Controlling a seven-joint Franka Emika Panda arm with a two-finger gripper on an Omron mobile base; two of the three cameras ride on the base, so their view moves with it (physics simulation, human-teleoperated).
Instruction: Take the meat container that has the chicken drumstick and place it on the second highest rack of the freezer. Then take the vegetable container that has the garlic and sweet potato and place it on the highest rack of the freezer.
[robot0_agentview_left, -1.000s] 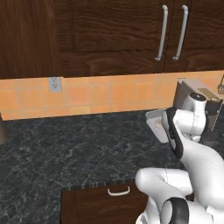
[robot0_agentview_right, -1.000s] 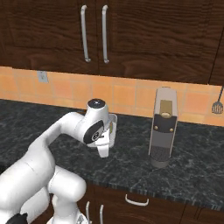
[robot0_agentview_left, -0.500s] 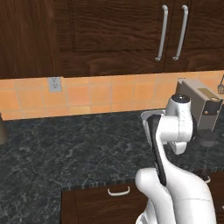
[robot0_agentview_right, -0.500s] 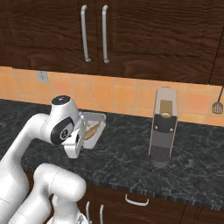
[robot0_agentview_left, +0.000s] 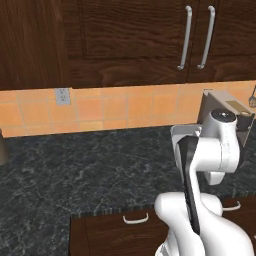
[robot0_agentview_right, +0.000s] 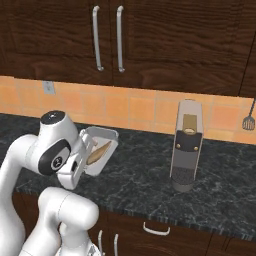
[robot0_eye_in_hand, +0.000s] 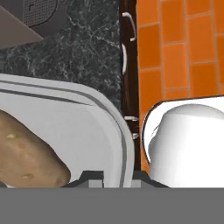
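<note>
Swung leftward since the earlier frames, the gripper (robot0_eye_in_hand: 111, 175) is clamped on the vegetable container (robot0_agentview_right: 98, 148) rim, sweet potato (robot0_agentview_right: 99, 151) inside, carried roughly level above the counter (robot0_agentview_right: 145, 175) front edge for transport.

Vegetable container (robot0_agentview_right: 101, 148): white rounded-corner tray, held roughly level above the dark counter, open face upward in the right base view.
Container rim (robot0_eye_in_hand: 114, 127): pinched between the two finger tips at 6 o'clock in the hand view.
Sweet potato (robot0_agentview_right: 98, 152): orange-tan, tapered, lying inside the tray; brown and speckled at 8 o'clock in the hand view.
</note>
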